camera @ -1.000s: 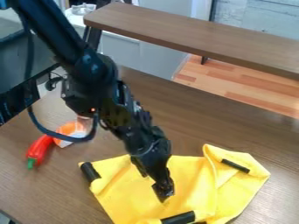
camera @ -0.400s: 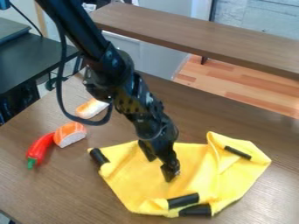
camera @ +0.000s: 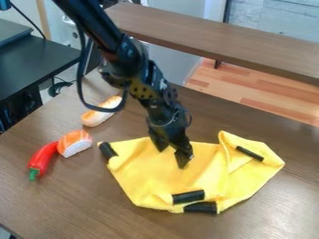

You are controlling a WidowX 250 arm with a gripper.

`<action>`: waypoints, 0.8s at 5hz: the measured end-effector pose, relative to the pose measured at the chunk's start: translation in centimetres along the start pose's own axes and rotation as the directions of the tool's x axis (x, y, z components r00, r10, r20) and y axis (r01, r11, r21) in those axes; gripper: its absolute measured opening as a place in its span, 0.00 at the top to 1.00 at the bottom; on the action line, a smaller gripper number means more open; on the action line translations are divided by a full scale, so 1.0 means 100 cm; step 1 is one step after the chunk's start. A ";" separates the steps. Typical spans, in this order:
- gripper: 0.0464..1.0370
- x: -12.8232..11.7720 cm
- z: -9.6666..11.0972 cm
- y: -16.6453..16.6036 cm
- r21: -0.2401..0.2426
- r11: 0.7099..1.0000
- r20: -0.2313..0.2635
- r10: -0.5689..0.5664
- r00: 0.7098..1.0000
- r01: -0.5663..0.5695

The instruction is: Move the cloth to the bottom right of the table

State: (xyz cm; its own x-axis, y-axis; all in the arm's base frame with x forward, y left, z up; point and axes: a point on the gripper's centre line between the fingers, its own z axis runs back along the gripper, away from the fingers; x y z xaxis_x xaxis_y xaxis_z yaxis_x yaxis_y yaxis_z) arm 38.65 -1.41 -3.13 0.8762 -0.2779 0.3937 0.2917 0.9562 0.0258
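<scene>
Across the wooden table [camera: 68, 203], we see the robot arm [camera: 124, 53] and rumpled yellow cloth [camera: 149, 179] shifted toward the far edge. Over the cloth, at lower center-right, the gripper's [camera: 172, 156] fingers stand apart. Left lie a toy roll [camera: 95, 117], red pepper [camera: 42, 158] and sushi [camera: 74, 144].

You lose the upper end of the arm [camera: 128, 51] past the top edge and parts of the table [camera: 74, 205] past the bottom and right, while a cable [camera: 81, 79] crosses the bread-like toy [camera: 93, 117] and the gripper [camera: 172, 159] covers a patch of your yellow cloth [camera: 205, 175].
</scene>
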 end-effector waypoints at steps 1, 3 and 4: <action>0.04 0.016 -0.009 0.007 0.009 1.000 -0.009 0.024 1.000 -0.024; 0.04 0.021 -0.014 0.006 0.019 0.999 -0.011 0.039 0.999 -0.038; 0.04 0.000 -0.009 -0.009 0.001 1.000 -0.017 0.015 1.000 -0.015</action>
State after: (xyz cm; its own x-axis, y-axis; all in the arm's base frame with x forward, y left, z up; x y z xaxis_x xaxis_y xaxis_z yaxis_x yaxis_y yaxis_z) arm 38.73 -2.34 -3.97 0.8868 -0.2648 0.3789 0.2781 0.9603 0.0203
